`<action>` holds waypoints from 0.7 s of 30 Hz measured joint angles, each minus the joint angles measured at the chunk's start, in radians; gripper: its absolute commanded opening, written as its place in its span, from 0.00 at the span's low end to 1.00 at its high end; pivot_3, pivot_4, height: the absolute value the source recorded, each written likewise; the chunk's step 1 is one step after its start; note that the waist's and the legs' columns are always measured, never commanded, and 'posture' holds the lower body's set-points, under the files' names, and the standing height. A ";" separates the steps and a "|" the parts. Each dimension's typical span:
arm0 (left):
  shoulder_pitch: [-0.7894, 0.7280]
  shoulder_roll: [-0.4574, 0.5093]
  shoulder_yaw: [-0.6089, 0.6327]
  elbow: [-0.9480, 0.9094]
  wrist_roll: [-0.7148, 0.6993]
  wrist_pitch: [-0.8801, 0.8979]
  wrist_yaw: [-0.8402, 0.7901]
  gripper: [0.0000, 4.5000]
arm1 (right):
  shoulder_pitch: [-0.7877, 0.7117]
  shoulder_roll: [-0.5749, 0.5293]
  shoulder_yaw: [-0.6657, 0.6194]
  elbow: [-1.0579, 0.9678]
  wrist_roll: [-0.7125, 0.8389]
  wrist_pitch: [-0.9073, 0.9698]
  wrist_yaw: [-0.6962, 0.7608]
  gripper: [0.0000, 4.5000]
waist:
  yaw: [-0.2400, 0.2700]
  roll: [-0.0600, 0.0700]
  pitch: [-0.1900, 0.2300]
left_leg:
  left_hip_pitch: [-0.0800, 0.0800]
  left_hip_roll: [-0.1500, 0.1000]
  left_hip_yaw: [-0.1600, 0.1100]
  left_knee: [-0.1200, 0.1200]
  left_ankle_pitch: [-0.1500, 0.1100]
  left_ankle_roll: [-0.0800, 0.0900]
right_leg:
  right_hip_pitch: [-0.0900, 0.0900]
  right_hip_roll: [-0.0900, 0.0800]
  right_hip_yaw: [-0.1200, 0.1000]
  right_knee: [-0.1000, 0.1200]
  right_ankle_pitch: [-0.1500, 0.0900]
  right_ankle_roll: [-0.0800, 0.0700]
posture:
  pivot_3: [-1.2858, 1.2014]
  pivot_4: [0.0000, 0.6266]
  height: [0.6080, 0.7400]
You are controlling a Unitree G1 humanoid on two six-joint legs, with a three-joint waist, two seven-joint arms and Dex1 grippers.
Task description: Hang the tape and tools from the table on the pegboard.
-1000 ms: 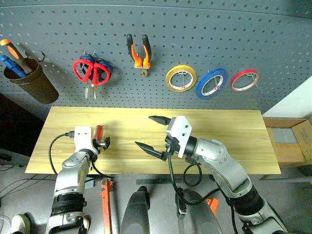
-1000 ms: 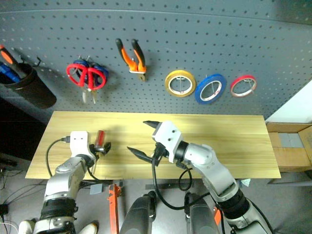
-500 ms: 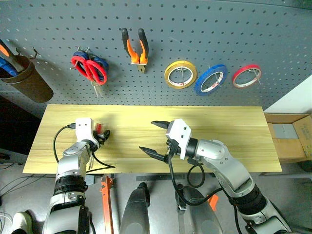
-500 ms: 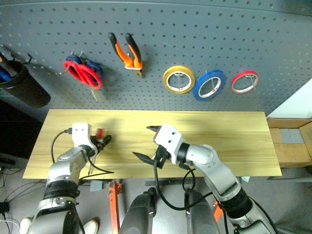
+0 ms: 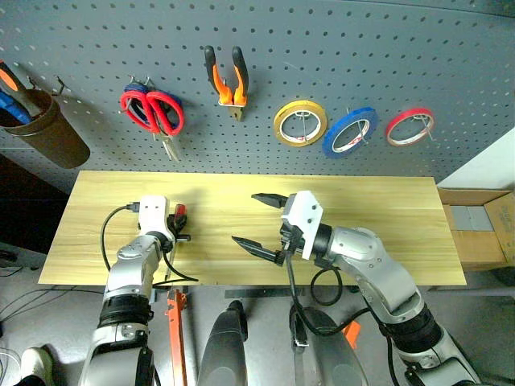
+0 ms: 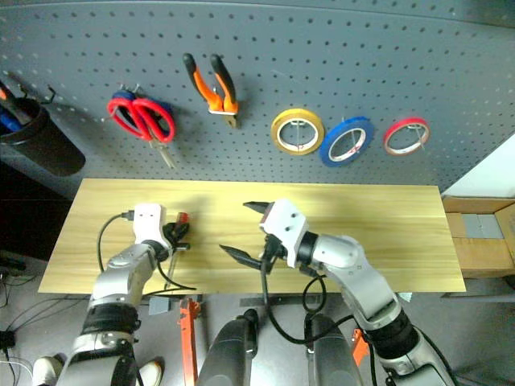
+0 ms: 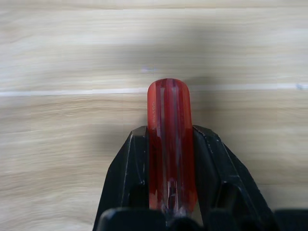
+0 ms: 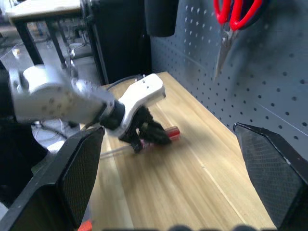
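Left pincer [image 7: 169, 159] grips red screwdriver [image 7: 169, 125]; right pincer [image 5: 259, 221] gapes nearby.

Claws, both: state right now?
Left claw: closed on the slim red-handled screwdriver lying on the light wooden table.
Right claw: open, holding nothing.

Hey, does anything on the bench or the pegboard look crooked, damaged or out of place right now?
Nothing looks damaged or spilled. On the pegboard, the red-handled scissors hang tilted over a blue-handled pair on the same hooks. The red-handled screwdriver is off the board, low over the table between the left gripper jaws.
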 measured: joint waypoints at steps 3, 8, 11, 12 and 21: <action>0.045 -0.005 0.011 -0.138 0.025 -0.003 0.079 0.20 | 0.027 0.010 -0.066 -0.029 0.095 -0.012 0.028 1.00 | 0.002 -0.003 -0.002 | -0.001 0.000 -0.001 -0.001 0.000 -0.001 | -0.002 0.000 -0.001 0.000 0.000 0.000 | 0.55 0.43 1.00; 0.087 -0.033 0.046 -0.419 0.069 -0.010 0.207 0.20 | 0.044 0.055 -0.129 -0.049 0.207 -0.024 0.037 1.00 | 0.006 -0.007 -0.017 | -0.002 0.000 -0.001 -0.001 0.000 -0.002 | -0.002 0.000 -0.001 0.000 0.000 0.000 | 0.57 0.34 1.00; 0.082 -0.038 0.066 -0.491 0.113 -0.079 0.283 0.20 | 0.031 0.092 -0.140 -0.039 0.225 -0.044 0.025 1.00 | 0.010 -0.011 -0.035 | -0.002 0.000 -0.001 -0.001 0.001 -0.003 | -0.002 0.000 -0.002 0.001 0.000 0.000 | 0.57 0.31 1.00; 0.073 -0.038 0.073 -0.510 0.124 -0.109 0.304 0.20 | 0.020 0.108 -0.146 -0.032 0.226 -0.051 0.018 1.00 | 0.013 -0.013 -0.041 | -0.002 0.000 -0.001 -0.001 0.001 -0.004 | -0.002 0.000 -0.002 0.001 0.000 0.000 | 0.57 0.30 1.00; -0.043 -0.005 0.132 -0.493 0.154 -0.197 0.388 0.20 | -0.050 0.177 -0.155 0.016 0.260 -0.084 0.002 1.00 | 0.031 -0.019 -0.084 | -0.002 0.000 0.000 0.000 0.001 -0.002 | -0.001 0.002 -0.005 0.002 0.000 0.000 | 0.58 0.25 1.00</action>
